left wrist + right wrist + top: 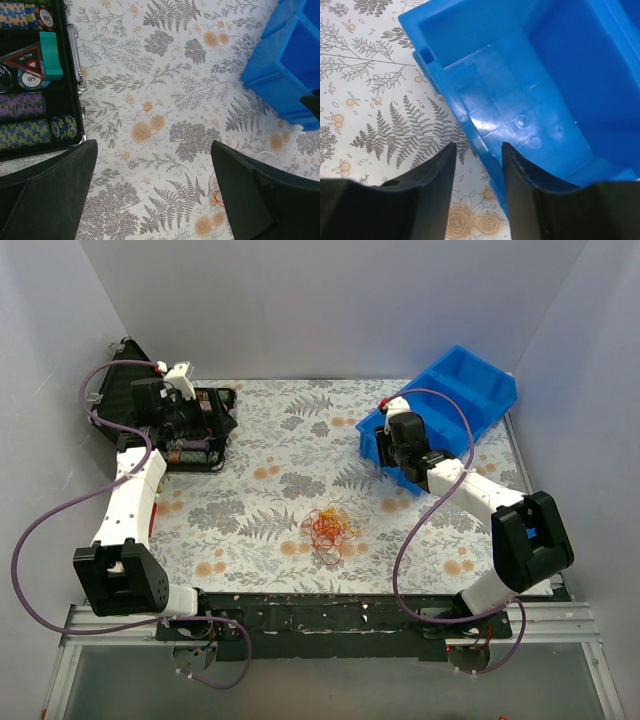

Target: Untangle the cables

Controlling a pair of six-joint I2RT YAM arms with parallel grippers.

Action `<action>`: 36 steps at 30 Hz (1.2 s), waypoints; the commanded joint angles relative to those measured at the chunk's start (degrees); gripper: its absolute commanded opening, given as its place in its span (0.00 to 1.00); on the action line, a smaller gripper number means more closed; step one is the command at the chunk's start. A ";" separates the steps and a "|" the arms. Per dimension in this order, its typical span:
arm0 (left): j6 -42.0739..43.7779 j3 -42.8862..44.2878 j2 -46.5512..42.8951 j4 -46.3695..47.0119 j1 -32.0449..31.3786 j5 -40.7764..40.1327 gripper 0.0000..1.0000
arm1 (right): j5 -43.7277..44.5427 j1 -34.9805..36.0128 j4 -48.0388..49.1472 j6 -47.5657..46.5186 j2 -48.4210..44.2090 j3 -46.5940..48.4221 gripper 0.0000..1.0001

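The cables [330,527] lie in one small tangled heap of red, orange-yellow and white curls on the flowered tablecloth, near the table's middle front. In the left wrist view only a red and white bit of the cables [217,195] shows beside the right finger. My left gripper [192,425] [154,145] is open wide and empty, above the cloth next to the chip case, far left of the heap. My right gripper [398,445] [478,146] is open and empty, its fingers on either side of the blue bin's near wall, up and right of the heap.
An open black case of poker chips [205,430] [75,50] sits at the back left. A blue plastic bin [470,390] [285,75] [545,75] stands at the back right. Thick purple arm cables [415,530] loop over the table's sides.
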 commanded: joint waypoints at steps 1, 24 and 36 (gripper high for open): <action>0.00 -0.36 -1.79 0.47 0.43 0.94 0.98 | 1.52 2.59 2.20 -0.85 0.39 0.50 0.43; 1.40 -7.56 -9.78 0.38 0.43 -3.10 0.98 | 4.77 20.26 -6.66 -1.91 33.95 42.92 0.13; 3.34 -16.35 -14.09 -0.06 0.43 -2.14 0.98 | 13.82 25.97 -10.46 14.17 44.52 64.92 0.35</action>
